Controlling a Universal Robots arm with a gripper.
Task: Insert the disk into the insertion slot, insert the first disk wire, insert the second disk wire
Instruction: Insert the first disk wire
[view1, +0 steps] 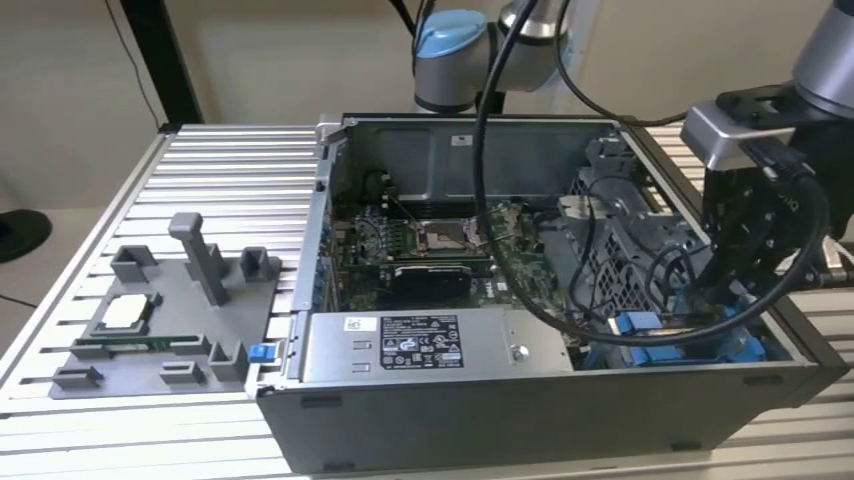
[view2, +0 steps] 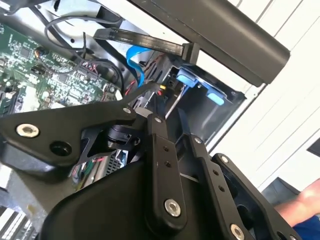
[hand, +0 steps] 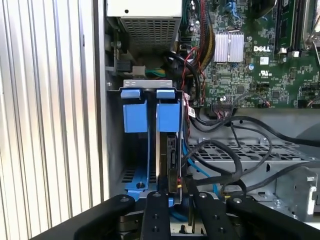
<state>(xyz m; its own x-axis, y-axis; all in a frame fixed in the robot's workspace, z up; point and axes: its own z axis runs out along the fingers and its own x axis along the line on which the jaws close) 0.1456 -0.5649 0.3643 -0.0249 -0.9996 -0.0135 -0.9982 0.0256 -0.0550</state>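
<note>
Gripper (view1: 731, 300) reaches into the computer case (view1: 534, 420) at its near corner, on the exterior view's right. In the first wrist view the disk (hand: 167, 150) looks seated on edge in the insertion slot (hand: 114, 150), under the blue tabs (hand: 134, 111). We judge the wire steps to be in hand. We cannot tell whether the gripper is clamped on a connector. Black cables (hand: 235, 165) crowd just beside the slot. Seating a wire here calls for square alignment and a gentle push.

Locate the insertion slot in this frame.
In the open case's near corner at the exterior view's right, the insertion slot sits beside the power-supply box, and the gripper hangs over it.
</note>
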